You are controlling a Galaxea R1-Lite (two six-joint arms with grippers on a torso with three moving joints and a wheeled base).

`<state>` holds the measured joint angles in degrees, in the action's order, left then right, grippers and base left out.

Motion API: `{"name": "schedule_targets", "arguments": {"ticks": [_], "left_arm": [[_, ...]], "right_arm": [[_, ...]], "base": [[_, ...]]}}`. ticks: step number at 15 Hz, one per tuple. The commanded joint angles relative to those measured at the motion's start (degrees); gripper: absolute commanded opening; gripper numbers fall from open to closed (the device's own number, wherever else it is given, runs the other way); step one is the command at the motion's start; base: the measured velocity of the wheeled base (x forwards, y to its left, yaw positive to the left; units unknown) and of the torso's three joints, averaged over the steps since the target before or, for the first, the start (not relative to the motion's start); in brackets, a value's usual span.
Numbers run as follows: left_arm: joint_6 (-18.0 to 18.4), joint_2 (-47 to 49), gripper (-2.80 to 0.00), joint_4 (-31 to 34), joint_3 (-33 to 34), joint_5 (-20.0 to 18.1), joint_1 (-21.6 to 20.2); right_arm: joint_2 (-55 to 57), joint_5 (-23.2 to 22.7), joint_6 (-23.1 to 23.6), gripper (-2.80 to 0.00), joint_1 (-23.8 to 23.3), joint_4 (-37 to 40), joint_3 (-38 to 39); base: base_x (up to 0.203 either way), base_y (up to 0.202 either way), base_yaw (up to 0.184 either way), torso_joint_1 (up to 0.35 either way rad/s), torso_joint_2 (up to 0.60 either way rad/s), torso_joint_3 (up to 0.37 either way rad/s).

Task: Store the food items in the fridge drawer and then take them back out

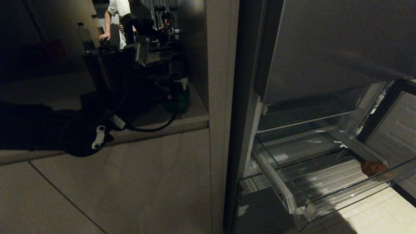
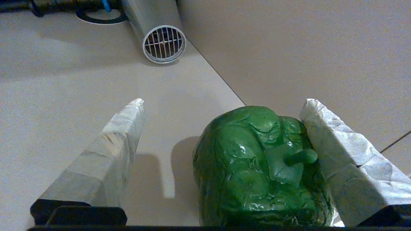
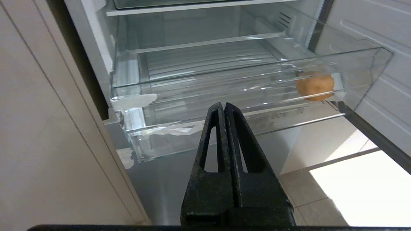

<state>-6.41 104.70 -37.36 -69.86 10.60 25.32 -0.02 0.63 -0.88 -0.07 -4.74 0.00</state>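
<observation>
- The left gripper (image 2: 221, 102) stands wide open over a pale counter (image 2: 80, 96), its two white-wrapped fingers (image 2: 109, 150) spread to either side of a glossy green pepper (image 2: 257, 166).
- In the left wrist view the pepper sits low and right of centre; its stem end lies just beside, perhaps touching, the right-hand finger, while the other finger stands clear of it.
- A round grilled vent (image 2: 164, 44) lies on the counter in the upper middle of that frame, well apart from the pepper.
- In the head view the left arm (image 1: 84, 136) shows dark at centre left, reaching toward the pepper's green shape (image 1: 182, 97) on the ledge beside a tall beige panel (image 1: 221, 97).
- The right gripper (image 3: 223, 107) is closed on nothing, its black fingers pressed together at lower centre of the right wrist view, in front of the fridge drawer (image 3: 224, 93) and apart from it.
- The drawer, clear plastic with a ribbed floor, is pulled out at the lower right of the head view.
- A tan-brown potato (image 3: 314, 86) lies inside the drawer near its right front corner.
- A person (image 1: 118, 19) in a white top stands at the upper left of the head view.
</observation>
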Motion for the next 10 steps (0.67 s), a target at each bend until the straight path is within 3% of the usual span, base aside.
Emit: {"name": "schedule_targets", "arguments": {"ticks": [1,10], "left_arm": [[0.00,-0.21,0.00,-0.17,0.08,-0.14,0.09],[0.00,-0.38,0.00,0.09,-1.88,-0.21,1.14]], "right_arm": [[0.02,0.04,0.00,-2.80,0.03,-0.01,1.76],[0.02,0.00,0.00,-2.80,0.00,-0.01,1.76]], "base": [[0.000,0.000,0.000,0.000,0.00,0.000],[0.000,0.000,0.000,0.000,0.00,0.000]]}}
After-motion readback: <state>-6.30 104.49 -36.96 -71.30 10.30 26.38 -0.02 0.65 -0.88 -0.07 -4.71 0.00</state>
